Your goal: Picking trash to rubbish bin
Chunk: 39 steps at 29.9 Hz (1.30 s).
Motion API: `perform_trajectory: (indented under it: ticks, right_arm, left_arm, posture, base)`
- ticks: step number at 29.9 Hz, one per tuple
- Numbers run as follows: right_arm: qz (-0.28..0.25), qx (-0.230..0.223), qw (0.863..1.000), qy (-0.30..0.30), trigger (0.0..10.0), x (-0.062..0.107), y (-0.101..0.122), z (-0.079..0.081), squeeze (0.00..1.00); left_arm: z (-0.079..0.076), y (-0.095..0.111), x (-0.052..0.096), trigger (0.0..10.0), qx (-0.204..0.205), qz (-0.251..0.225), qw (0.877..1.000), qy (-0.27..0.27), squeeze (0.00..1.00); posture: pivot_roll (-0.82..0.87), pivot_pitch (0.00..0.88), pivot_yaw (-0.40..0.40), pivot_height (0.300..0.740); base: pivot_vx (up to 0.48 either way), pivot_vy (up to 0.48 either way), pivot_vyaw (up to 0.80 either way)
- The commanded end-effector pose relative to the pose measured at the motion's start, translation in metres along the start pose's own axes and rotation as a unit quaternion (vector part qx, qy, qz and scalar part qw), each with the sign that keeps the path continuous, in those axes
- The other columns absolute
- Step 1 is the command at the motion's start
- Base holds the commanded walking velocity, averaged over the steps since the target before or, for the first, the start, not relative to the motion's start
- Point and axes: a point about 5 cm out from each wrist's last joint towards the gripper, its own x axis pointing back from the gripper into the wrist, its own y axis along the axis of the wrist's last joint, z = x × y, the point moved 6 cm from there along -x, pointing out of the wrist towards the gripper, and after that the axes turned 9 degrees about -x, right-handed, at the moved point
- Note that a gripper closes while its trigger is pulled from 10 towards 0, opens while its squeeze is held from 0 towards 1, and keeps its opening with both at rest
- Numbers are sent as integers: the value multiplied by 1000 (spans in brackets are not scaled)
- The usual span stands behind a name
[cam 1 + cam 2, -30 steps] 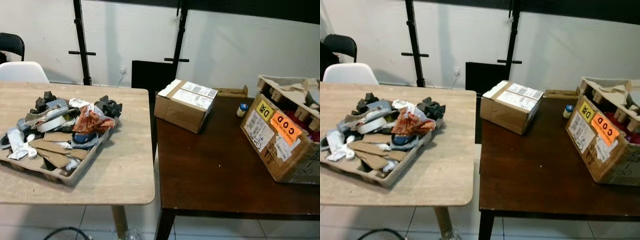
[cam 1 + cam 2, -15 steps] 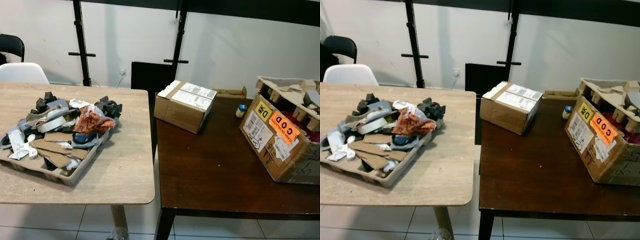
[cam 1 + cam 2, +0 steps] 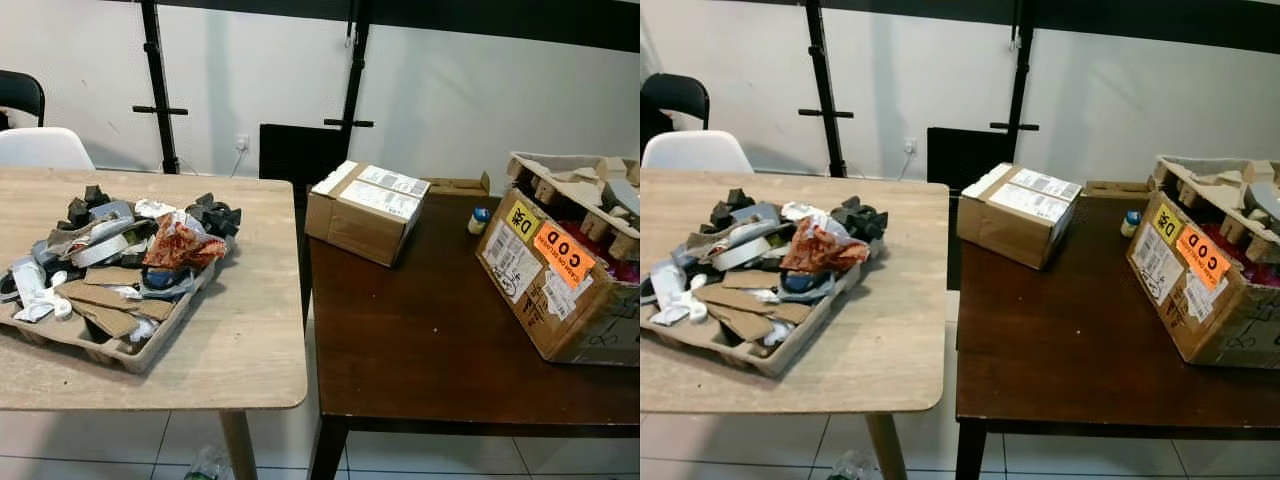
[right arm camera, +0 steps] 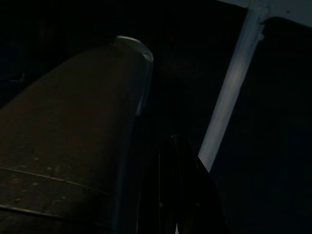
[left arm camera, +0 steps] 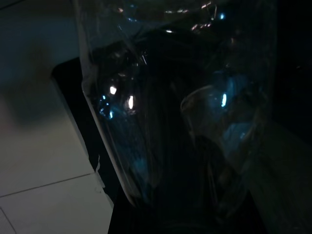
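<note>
Clear crinkled plastic bottle (image 5: 146, 122) glinting in the dark, filling the left wrist view, left hand apparently grasping it; right hand (image 4: 178, 195) hanging in shade, state unreadable; trash-heaped tray (image 3: 150, 345) sitting on pale desk (image 3: 250, 340)

Open cardboard box (image 3: 556, 290) at right edge: orange sticker (image 3: 563, 254) reads "C.O.D", yellow sticker (image 3: 524, 220) beside it unclear; other labels too small.
</note>
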Motion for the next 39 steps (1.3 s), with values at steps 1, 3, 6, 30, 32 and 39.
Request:
perform_trajectory:
  ticks: [1,3,6,30,32,39]
  right_arm:
    - [21,-14,1000,-5,10000,0,-18,-2,0]
    - [23,-15,1000,-8,10000,0,-20,-3,0]
    - [16,-28,999,-24,10000,0,-22,-5,0]
    - [20,-41,999,-30,10000,-2,-32,9,0]
    - [21,-42,998,-29,10000,-2,-32,9,0]
    - [22,-39,999,-28,10000,-2,-33,9,0]
  left_arm:
    - [-5,-6,-1,10000,-2,11,1000,0,0]
    - [-5,-5,-2,10000,1,6,1000,6,0]
    - [-4,-2,-3,10000,1,-3,1000,13,0]
    - [-17,-7,-7,10000,-2,17,1000,6,0]
    - [-18,-7,-7,10000,-2,17,1000,5,0]
    - [-37,-10,-8,10000,-2,21,1000,-6,0]
  posture:
    - [-26,164,-46,740]
    - [-27,164,-46,740]
    - [-30,164,-41,740]
    - [-44,112,-37,740]
    - [-44,112,-37,740]
    - [-48,111,-42,740]
  base:
    - [0,0,0]
    - [0,0,0]
    - [0,0,0]
    - [0,0,-73]
    - [0,0,-800]
    - [0,0,-800]
